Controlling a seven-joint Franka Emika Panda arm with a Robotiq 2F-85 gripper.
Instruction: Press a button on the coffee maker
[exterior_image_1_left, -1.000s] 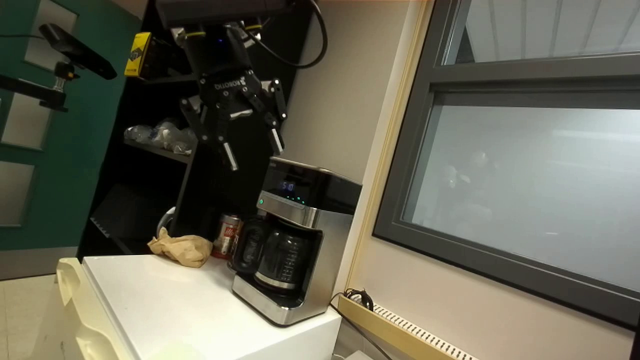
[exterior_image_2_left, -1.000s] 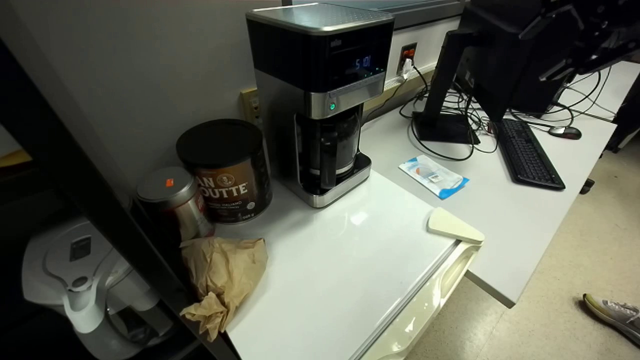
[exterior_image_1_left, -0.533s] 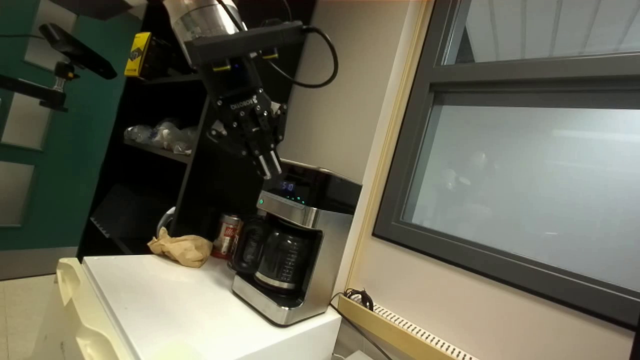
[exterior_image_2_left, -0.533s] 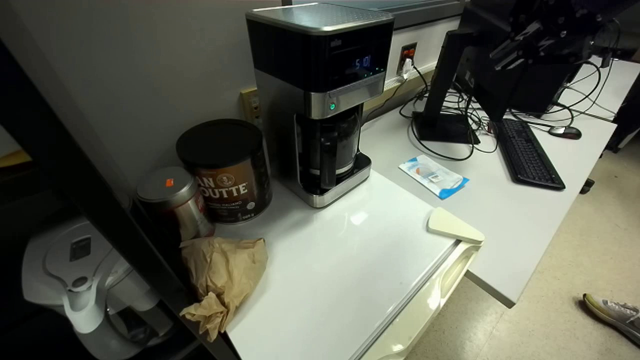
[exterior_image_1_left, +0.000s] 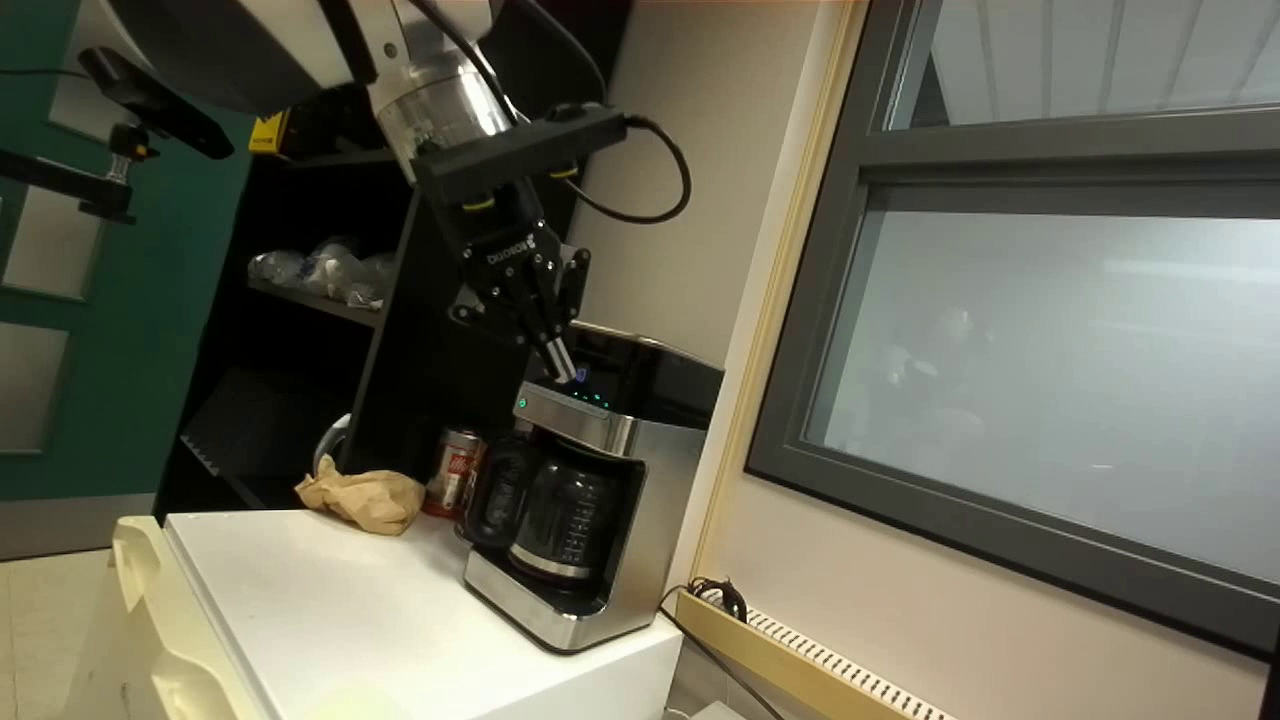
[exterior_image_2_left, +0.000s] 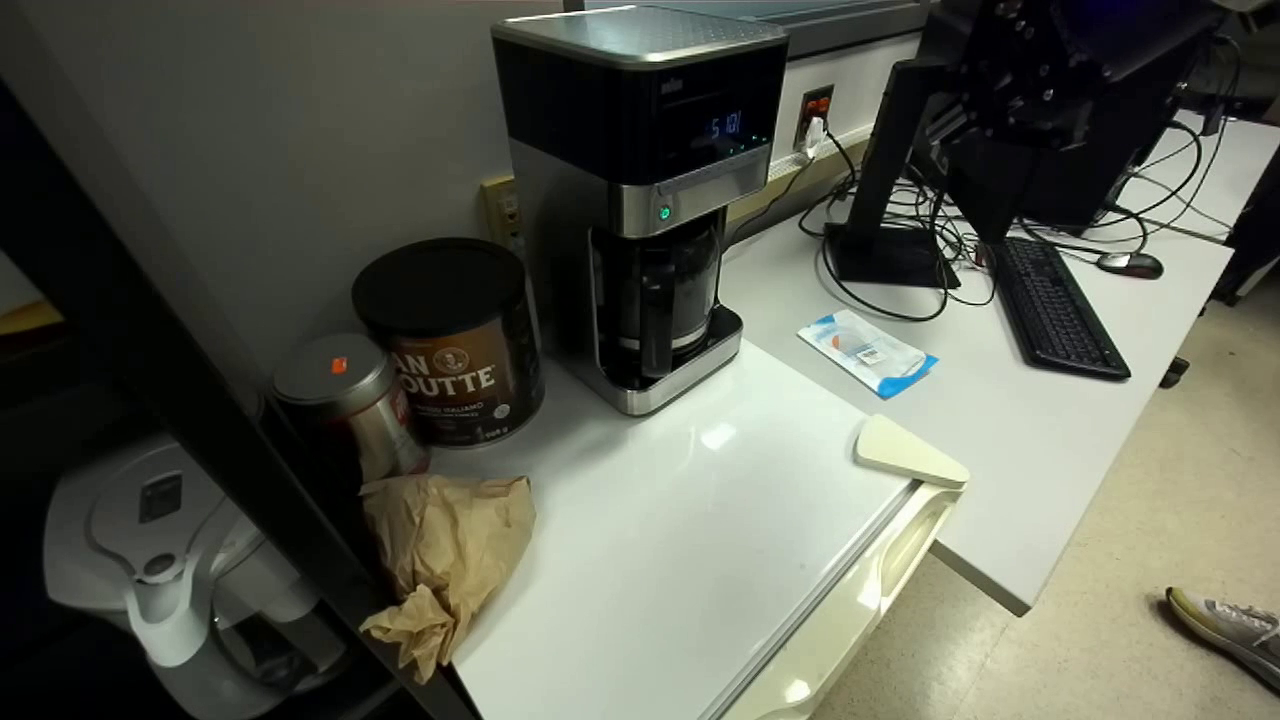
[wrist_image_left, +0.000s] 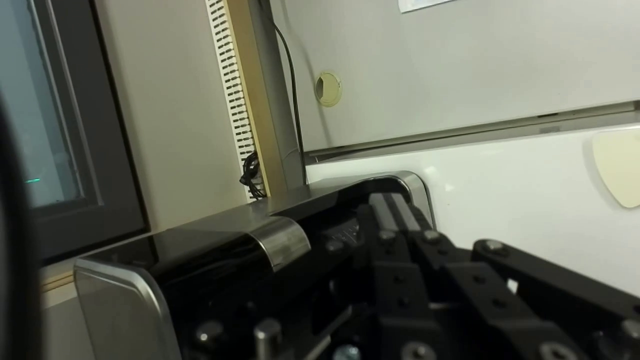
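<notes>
The black and silver coffee maker (exterior_image_1_left: 665, 490) (exterior_image_2_left: 565, 115) stands upright on a white surface, its dark glass carafe (exterior_image_1_left: 560, 520) inside. A round green-lit button (exterior_image_1_left: 522, 403) (exterior_image_2_left: 665, 213) sits on its silver band, with small green lights (exterior_image_1_left: 590, 399) under the clock display. My gripper (exterior_image_1_left: 562, 362) is shut, its fingertips together with nothing between them. In that exterior view it overlaps the display, hiding part of the digits. A gap parts gripper (exterior_image_2_left: 940, 125) and machine in an exterior view. In the wrist view the gripper (wrist_image_left: 393, 197) points down past the machine's silver band (wrist_image_left: 285, 240).
Beside the coffee maker are a large dark coffee can (exterior_image_2_left: 450, 340), a red and silver can (exterior_image_1_left: 455, 470) and a crumpled paper bag (exterior_image_1_left: 365, 500). A monitor stand (exterior_image_2_left: 885, 190), cables and a keyboard (exterior_image_2_left: 1055, 305) occupy the adjoining desk. A dark shelf (exterior_image_1_left: 320, 305) rises behind.
My gripper has gone from open to shut. It has come down and closer to the coffee maker's front. The coffee maker and the things around it have not moved.
</notes>
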